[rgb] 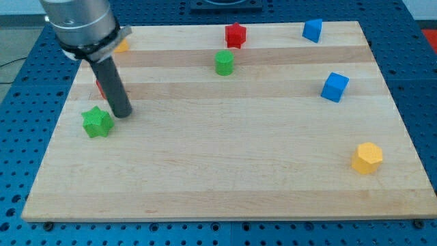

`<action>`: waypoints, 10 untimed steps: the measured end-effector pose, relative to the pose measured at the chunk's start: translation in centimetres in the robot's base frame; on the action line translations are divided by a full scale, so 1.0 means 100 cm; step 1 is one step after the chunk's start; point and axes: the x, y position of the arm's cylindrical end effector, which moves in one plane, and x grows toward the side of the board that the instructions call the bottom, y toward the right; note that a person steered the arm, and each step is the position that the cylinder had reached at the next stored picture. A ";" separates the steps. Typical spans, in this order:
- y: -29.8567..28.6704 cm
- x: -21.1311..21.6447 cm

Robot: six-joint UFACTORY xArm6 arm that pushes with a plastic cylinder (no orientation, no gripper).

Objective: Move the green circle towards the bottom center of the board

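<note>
Beside the green star [97, 122], my tip [122, 113] rests, far from the green circle [224, 63].

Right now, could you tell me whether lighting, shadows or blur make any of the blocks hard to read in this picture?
Camera view: lighting is even and soft, with only faint shadows under the blocks and no strong glare on the board. The green circle looks sharp. My tip sits just right of the green star. The arm hides most of an orange block and a red one.
</note>
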 end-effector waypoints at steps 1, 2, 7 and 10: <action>-0.043 0.019; -0.042 0.052; 0.213 -0.066; 0.264 -0.014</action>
